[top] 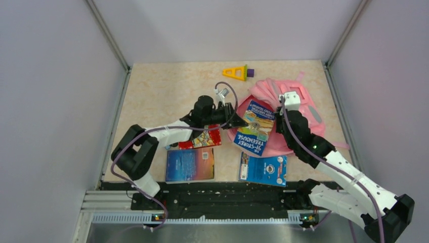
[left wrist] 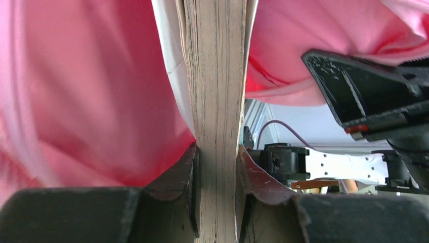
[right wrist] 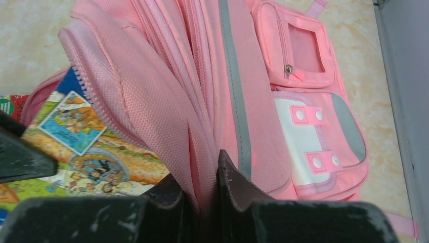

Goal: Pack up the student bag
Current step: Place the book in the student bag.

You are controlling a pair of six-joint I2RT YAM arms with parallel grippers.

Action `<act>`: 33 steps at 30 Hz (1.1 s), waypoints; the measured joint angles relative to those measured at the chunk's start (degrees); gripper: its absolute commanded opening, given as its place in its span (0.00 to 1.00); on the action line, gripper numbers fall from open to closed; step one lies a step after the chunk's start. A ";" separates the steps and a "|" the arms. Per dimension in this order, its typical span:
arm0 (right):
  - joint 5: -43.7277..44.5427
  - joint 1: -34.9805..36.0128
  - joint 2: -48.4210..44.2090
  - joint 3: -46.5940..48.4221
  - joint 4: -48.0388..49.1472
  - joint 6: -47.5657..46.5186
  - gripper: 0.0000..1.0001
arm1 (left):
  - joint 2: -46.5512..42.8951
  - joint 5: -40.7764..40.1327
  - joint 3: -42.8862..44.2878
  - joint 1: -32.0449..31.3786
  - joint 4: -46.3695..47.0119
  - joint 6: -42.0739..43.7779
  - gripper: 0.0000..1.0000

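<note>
Left pincer (left wrist: 216, 164), book (left wrist: 215, 76) (half) in bag (left wrist: 76, 101)

The student bag (right wrist: 167, 76) is showing pink with a white patch (right wrist: 298, 147) and grey stripe (right wrist: 233, 76), the mid-frame book (top: 255, 129) is showing blue, and the upper-centre toy (top: 237, 73) is showing yellow and purple.

bag (top: 267, 91): soft pink backpack lying front-side up on the tabletop (top: 167, 86), by the right edge, nearer the far right corner. Main zip open, mouth facing left, top fabric lifted and bunched. Front zip pockets, white patch with two pink tabs, grey trim
</note>
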 measured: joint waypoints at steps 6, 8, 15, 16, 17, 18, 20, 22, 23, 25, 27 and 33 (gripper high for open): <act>-1.03 0.00 0.00 0.00 0.04 0.33 0.00 | 9.16 -1.38 6.19 -2.84 2.56 -2.89 0.00; -1.14 0.00 0.00 0.00 0.04 0.48 0.00 | 12.17 -1.92 7.78 -3.76 4.20 -4.57 0.00; -1.25 0.00 0.00 0.00 0.02 0.85 0.00 | 19.61 -5.44 13.18 -6.03 7.17 -8.61 0.00; -1.25 0.00 0.00 0.00 0.04 0.87 0.00 | 20.72 -6.12 14.58 -6.32 7.26 -8.96 0.00; -1.25 0.00 0.00 0.00 0.04 0.90 0.00 | 21.79 -6.86 15.89 -6.51 7.39 -9.18 0.00; -1.25 0.00 0.00 0.00 0.09 0.90 0.00 | 22.49 -7.48 16.72 -6.64 7.48 -9.25 0.00; -1.22 0.00 0.00 0.00 0.24 0.92 0.00 | 24.39 -8.87 18.84 -6.84 7.69 -9.25 0.00; -1.20 0.00 0.00 0.00 0.46 0.96 0.00 | 26.27 -10.64 20.52 -6.97 8.33 -9.20 0.00; -1.20 -0.02 0.00 0.00 0.50 1.07 0.00 | 27.17 -11.58 21.22 -6.99 8.76 -9.20 0.00; -1.22 -0.17 0.00 0.00 0.50 1.16 0.00 | 28.89 -13.60 22.69 -6.99 9.55 -9.22 0.00; -1.22 -0.22 0.00 0.00 0.50 1.20 0.00 | 30.58 -15.17 24.26 -7.02 10.45 -9.25 0.00; -0.94 -0.26 0.09 0.00 0.81 1.18 0.00 | 33.24 -20.31 27.61 -8.11 12.20 -9.27 0.00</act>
